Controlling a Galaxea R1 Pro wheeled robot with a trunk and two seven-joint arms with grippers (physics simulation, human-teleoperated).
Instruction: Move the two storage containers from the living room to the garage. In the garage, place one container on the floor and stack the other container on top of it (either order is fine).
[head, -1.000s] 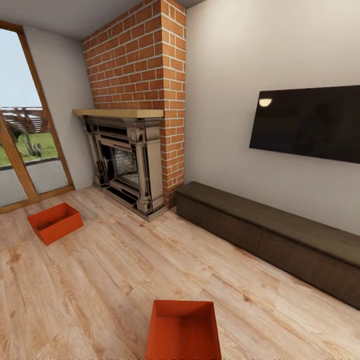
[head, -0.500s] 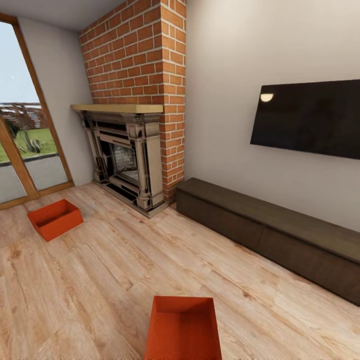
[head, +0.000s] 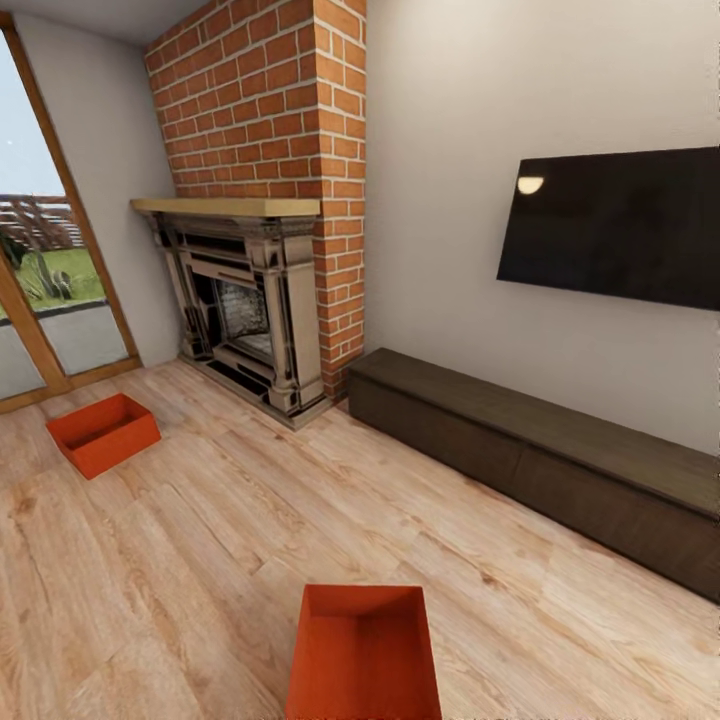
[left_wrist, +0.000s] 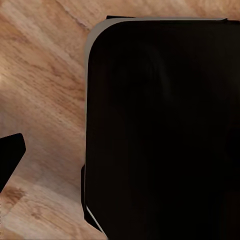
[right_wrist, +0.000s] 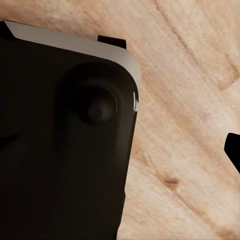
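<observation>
Over on the far left of my head view I have a tall wood-framed glass door (head: 40, 290) looking out on grass, and on the light wood plank floor (head: 200, 540) in front of it sits the first orange-red rectangular open-top bin (head: 103, 433), turned at an angle and well apart from everything else. Next comes the red brick fireplace (head: 260, 210) with its pale wooden mantel (head: 228, 206) and dark ornate surround, standing in the corner of the living room. Near the bottom edge of the view, close to me, lies the second orange-red open-top bin (head: 364, 655), its near end cut off by the frame. To the right, a long dark low cabinet (head: 540, 460) runs along the white wall, and a black flat screen (head: 615, 225) hangs above it. Both wrist cameras look down on plank flooring past a large dark rounded body (left_wrist: 160, 130) of the robot. I cannot tell how either gripper's jaws stand.
</observation>
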